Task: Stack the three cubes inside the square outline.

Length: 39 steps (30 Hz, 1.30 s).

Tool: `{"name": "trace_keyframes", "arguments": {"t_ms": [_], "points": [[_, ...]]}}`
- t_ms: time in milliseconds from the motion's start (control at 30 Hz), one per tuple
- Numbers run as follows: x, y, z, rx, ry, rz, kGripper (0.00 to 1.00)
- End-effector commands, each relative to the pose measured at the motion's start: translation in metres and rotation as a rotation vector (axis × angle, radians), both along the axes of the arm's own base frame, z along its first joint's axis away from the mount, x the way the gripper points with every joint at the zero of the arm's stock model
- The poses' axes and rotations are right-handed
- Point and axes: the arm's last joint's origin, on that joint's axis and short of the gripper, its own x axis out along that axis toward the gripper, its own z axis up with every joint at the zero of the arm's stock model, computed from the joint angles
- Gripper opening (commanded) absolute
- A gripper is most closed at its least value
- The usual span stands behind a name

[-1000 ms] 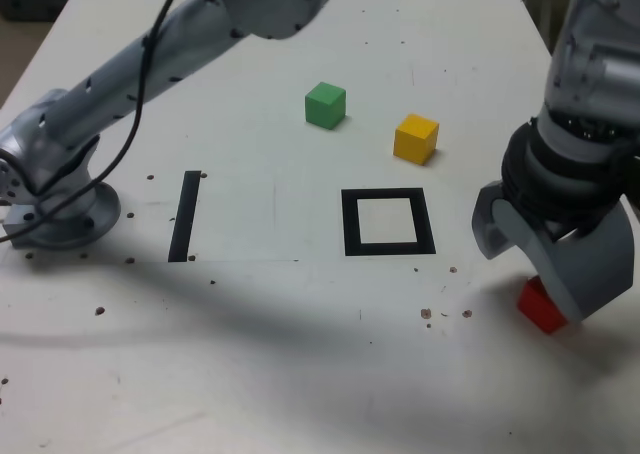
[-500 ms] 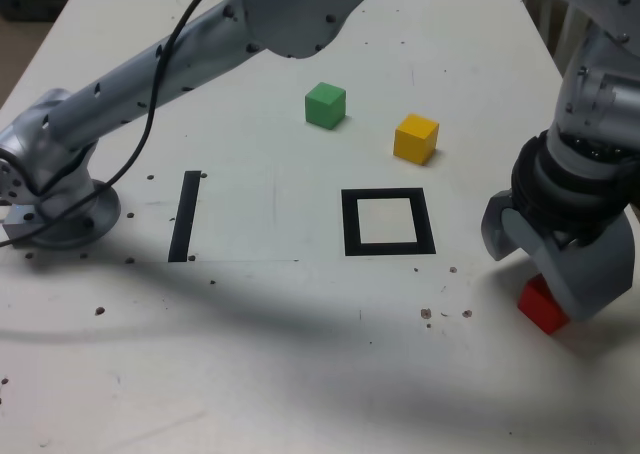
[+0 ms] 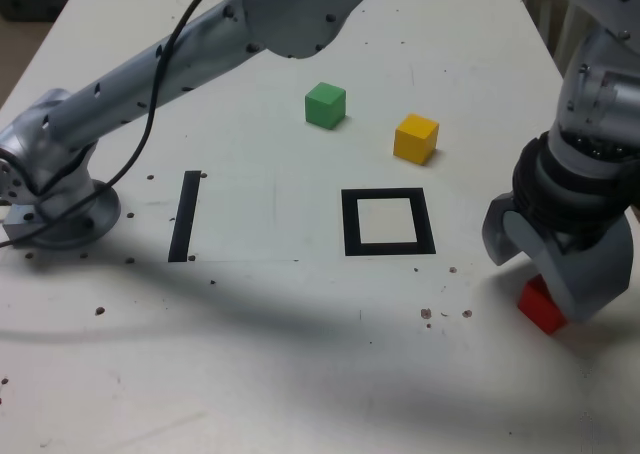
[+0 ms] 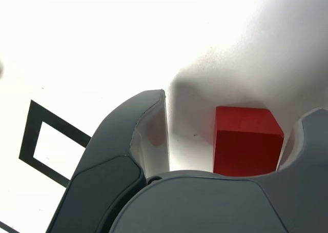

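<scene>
At the exterior view's right, the red cube sits on the white table, partly hidden by my gripper. The gripper is lowered over it and open, one finger on each side. In the wrist view the red cube lies between the fingers of the gripper, close to one finger, with a gap of table before the other. The green cube and the yellow cube stand apart at the back. The square outline lies between them and the table's front, its white centre bare; the square outline's corner shows in the wrist view.
A straight black strip lies on the exterior view's left, near the arm's base. The arm's long link spans the back of the table. Small dark specks dot the tabletop near the front.
The gripper has shifted slightly toward the exterior view's right around the red cube, and the arm's upper link has swung. The cubes have not moved.
</scene>
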Motion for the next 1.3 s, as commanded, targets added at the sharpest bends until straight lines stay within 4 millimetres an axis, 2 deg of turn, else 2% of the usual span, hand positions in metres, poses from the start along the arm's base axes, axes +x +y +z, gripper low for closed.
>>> {"name": "trace_keyframes", "arguments": {"t_ms": [0, 300, 533, 800, 1267], "points": [[-0.0007, 0.0005, -0.002, 0.003, 0.011, 0.006, 0.79], [0.0, 0.0017, -0.0004, 0.004, -0.002, 0.024, 0.59], [0.0012, 0.0032, -0.0043, -0.002, 0.005, 0.031, 0.51], [0.0014, 0.0044, -0.0051, -0.007, 0.008, 0.036, 0.34], [-0.0018, 0.0087, 0.0009, -0.029, 0.024, 0.03, 0.24]]}}
